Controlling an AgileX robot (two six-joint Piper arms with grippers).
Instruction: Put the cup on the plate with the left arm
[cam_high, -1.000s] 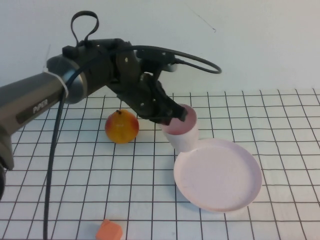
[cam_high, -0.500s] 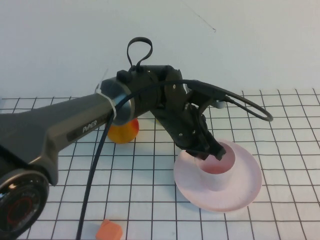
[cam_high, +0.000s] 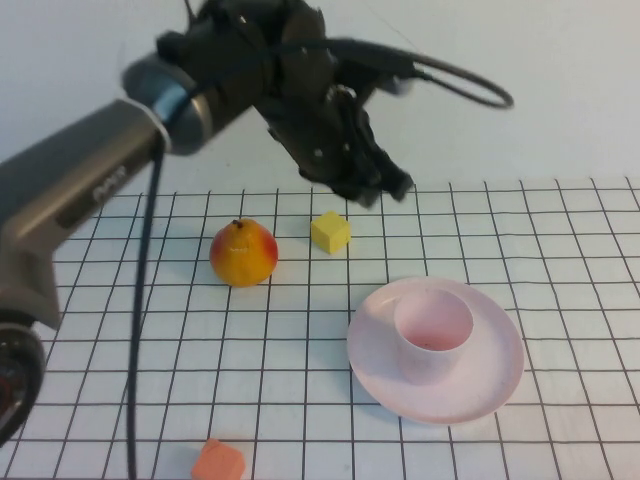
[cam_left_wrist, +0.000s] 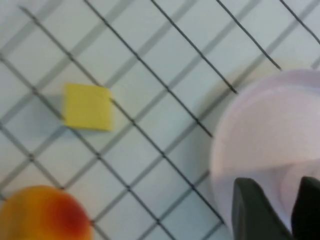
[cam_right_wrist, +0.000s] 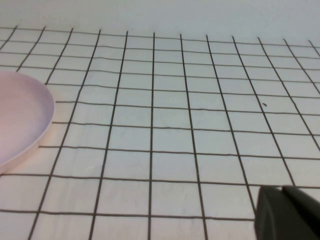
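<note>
One cup (cam_high: 432, 336) upright on one plate (cam_high: 495, 375), below the raised left gripper (cam_high: 385, 188), fingers apart, empty. Right gripper (cam_right_wrist: 287, 212): cannot tell.

Left arm (cam_high: 90, 190) reaches in from the near left edge of the high view, rising diagonally toward the far centre. Grey sleeve with white lettering; black cables loop off the wrist to the right. Wrist is raised, tilted down and to the right.

Left gripper (cam_high: 385, 187) hangs in the air, clear of the table, holding nothing. In the left wrist view two dark fingers (cam_left_wrist: 255, 210) show at the frame edge with a narrow gap between them (jaws parted, empty).

Right gripper (cam_right_wrist: 287, 212): only a dark corner shows in the right wrist view, low above the table. Right arm not in the high view.
</note>
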